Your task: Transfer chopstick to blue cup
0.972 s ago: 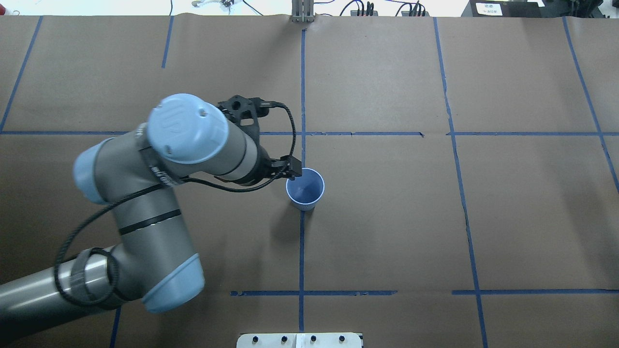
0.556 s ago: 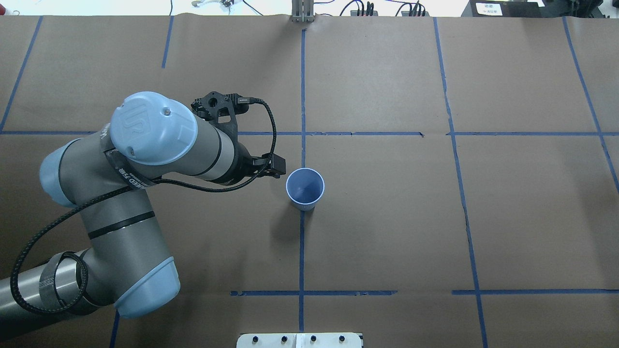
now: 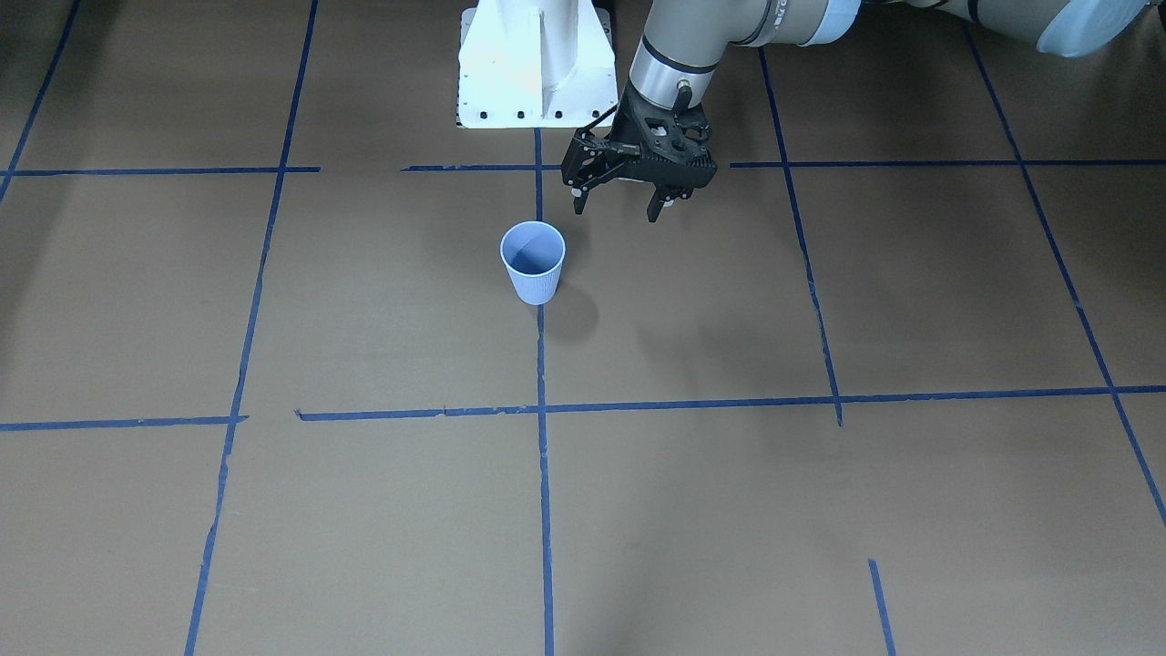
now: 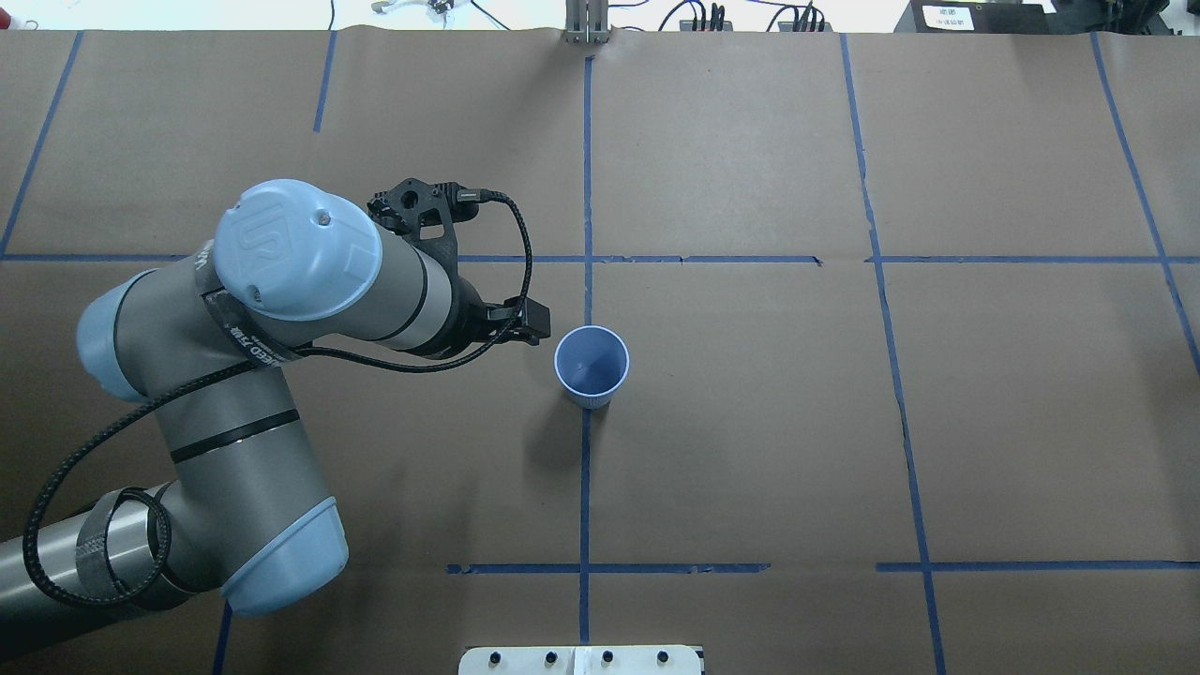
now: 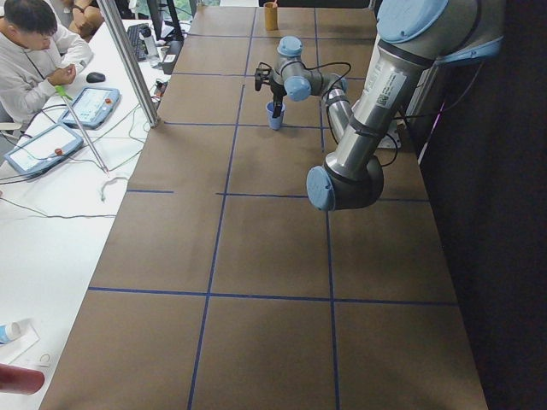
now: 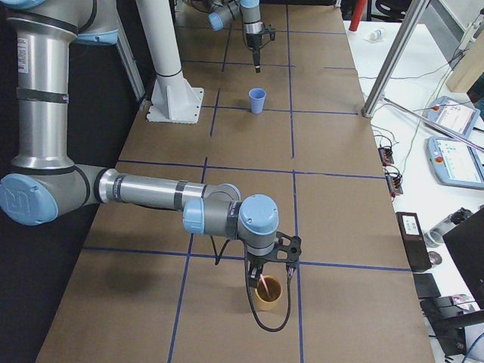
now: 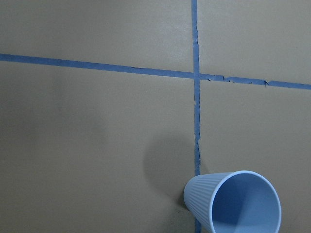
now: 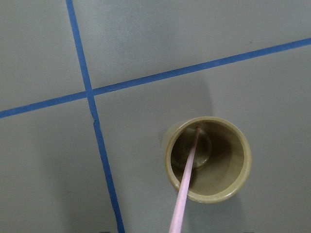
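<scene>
The blue cup (image 3: 533, 264) stands upright and empty on the brown paper; it also shows in the overhead view (image 4: 591, 366) and the left wrist view (image 7: 238, 204). My left gripper (image 3: 616, 211) is open and empty, hovering beside the cup toward the robot's left, apart from it. A pale pink chopstick (image 8: 187, 179) leans in a tan cup (image 8: 226, 160) far out at the robot's right end of the table. My right gripper (image 6: 265, 274) hangs just above that cup; it is open.
Blue tape lines (image 4: 586, 187) divide the paper-covered table into squares. The white robot base (image 3: 533, 64) stands at the table's robot-side edge. An operator (image 5: 34, 60) sits beside tablets at a white bench (image 5: 51, 213) along the far side.
One second ago my left gripper was at the blue cup's rim. It has drawn back to the view's left, clear of the cup. The cup has not moved.
</scene>
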You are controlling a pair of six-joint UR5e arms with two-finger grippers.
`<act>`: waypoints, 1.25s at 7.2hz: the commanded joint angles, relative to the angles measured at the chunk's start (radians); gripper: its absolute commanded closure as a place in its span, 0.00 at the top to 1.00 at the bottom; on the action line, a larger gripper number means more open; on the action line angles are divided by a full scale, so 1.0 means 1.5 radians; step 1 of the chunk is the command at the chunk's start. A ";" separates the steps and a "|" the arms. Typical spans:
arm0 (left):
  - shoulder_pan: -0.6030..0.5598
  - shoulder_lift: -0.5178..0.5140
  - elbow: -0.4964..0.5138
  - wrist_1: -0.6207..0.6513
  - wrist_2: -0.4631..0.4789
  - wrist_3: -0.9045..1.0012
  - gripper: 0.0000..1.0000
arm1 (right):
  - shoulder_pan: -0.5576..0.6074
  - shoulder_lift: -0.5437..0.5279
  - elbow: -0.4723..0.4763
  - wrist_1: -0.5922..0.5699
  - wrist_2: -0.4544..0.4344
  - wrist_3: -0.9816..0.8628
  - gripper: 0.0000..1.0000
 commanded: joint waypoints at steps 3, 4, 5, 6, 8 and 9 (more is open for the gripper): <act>0.001 0.004 0.000 -0.001 0.000 -0.001 1.00 | -0.044 0.000 -0.007 0.001 0.007 0.047 0.76; 0.001 0.004 0.000 -0.001 0.000 -0.001 1.00 | -0.044 0.000 -0.010 0.003 0.007 0.047 0.60; 0.001 0.004 0.000 -0.001 0.000 -0.002 1.00 | -0.044 0.000 -0.010 0.004 0.007 0.045 0.43; 0.001 0.004 0.000 -0.001 0.000 -0.002 1.00 | -0.044 0.000 -0.011 0.004 0.004 0.043 0.34; 0.000 0.005 0.000 -0.001 0.000 -0.002 1.00 | -0.044 -0.001 -0.018 0.005 0.000 0.038 0.29; 0.000 0.005 0.000 -0.002 0.001 -0.002 1.00 | -0.044 -0.001 -0.019 0.005 0.000 0.038 0.21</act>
